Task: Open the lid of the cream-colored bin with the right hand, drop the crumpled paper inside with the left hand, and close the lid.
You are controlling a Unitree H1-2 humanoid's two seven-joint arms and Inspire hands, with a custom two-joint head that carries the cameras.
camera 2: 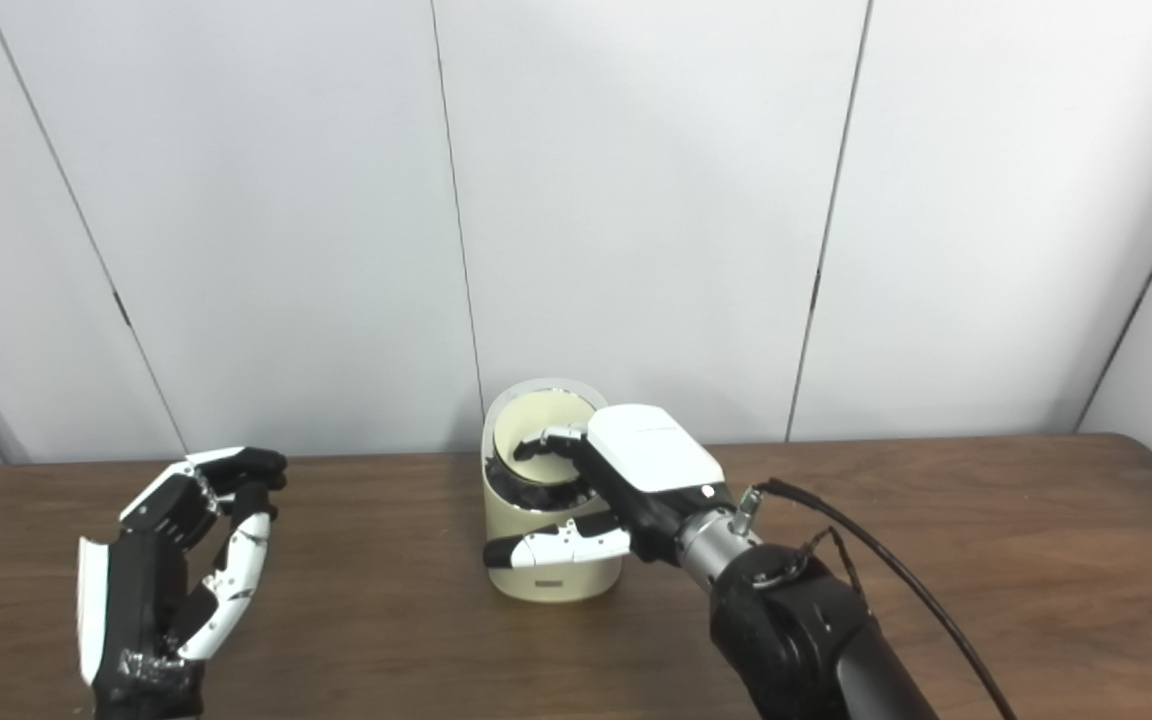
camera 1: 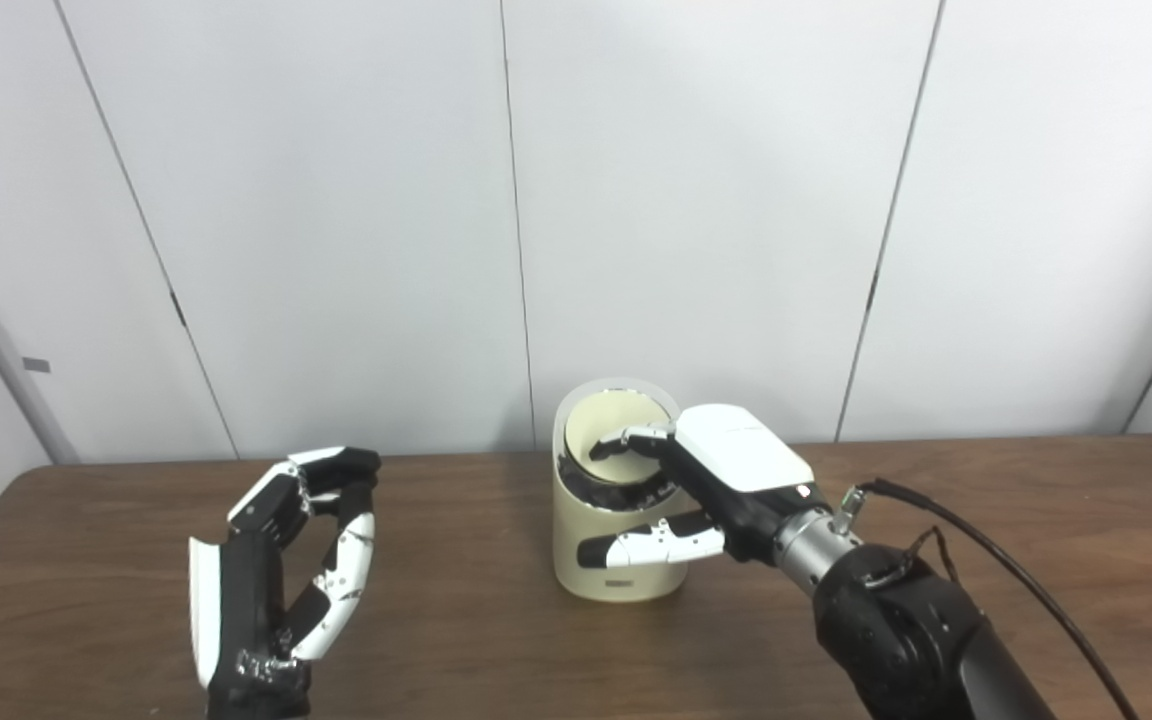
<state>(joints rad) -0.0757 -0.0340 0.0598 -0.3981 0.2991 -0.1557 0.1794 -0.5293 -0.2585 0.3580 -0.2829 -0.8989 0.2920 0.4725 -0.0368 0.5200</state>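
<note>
A big dark brown wooden table (camera 1: pixel 1036 520) with a rounded corner on the right fills the lower part of the view. One small cream-colored round bin (camera 1: pixel 596 555) stands on it, near the middle and close to the back edge. The bin's lid (camera 1: pixel 608 400) is tipped up at the back, so the top is open.

Bin (camera 1: pixel 619 545) mid-table (camera 1: pixel 1036 520); right hand (camera 1: pixel 726 480) at its rim; left hand (camera 1: pixel 276 560) well left.

table (camera 1: pixel 496 640): dark wood grain, matt | bin (camera 1: pixel 576 560): cream, smooth plastic | right hand (camera 1: pixel 726 480): glossy white shell
</note>
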